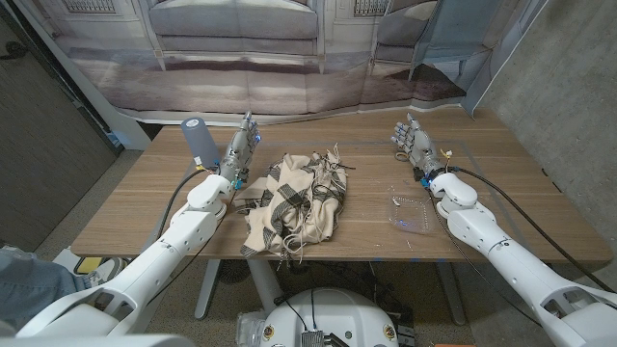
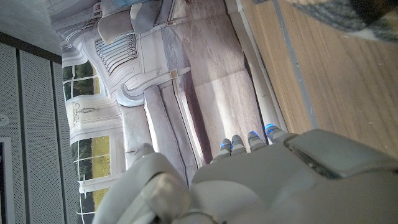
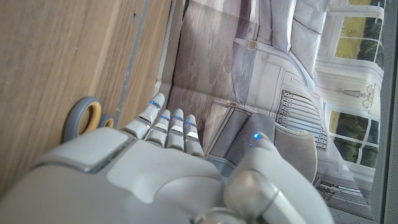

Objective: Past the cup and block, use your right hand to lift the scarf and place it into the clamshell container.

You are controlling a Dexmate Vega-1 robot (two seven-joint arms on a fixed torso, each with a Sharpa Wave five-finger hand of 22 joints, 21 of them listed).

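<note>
In the head view, the scarf [image 1: 294, 205] is lying in a loose, crumpled heap at the middle of the counter [image 1: 145, 207], cream cloth crossed with dark plaid lines and fringed at its edges. The clamshell container [image 1: 411, 209] is sitting open to its right — clear plastic, faint against the wood. The right robot hand [image 1: 413, 143] is held level above the counter past the container, released and holding nothing, fingers pointing forward. The left robot hand [image 1: 242, 146] is held the same way just left of the scarf, also released, with a grey cup [image 1: 201, 142] beside it.

To do the lift well, the right robot hand will probably want to be coming across over the container and closing on a thick fold near the heap's middle, so that the cloth is bunching rather than trailing — a limp scarf will likely be spilling over the shallow container's rim.

In the left wrist view, the left robot hand [image 2: 273, 180] is showing its back, fingers straight, with a dark edge of the scarf [image 2: 336, 15] at the corner.

In the right wrist view, the right robot hand [image 3: 161, 168] is showing extended fingers, and a pair of scissors [image 3: 84, 115] with grey-and-yellow handles is lying on the counter [image 3: 56, 56] near them.
</note>
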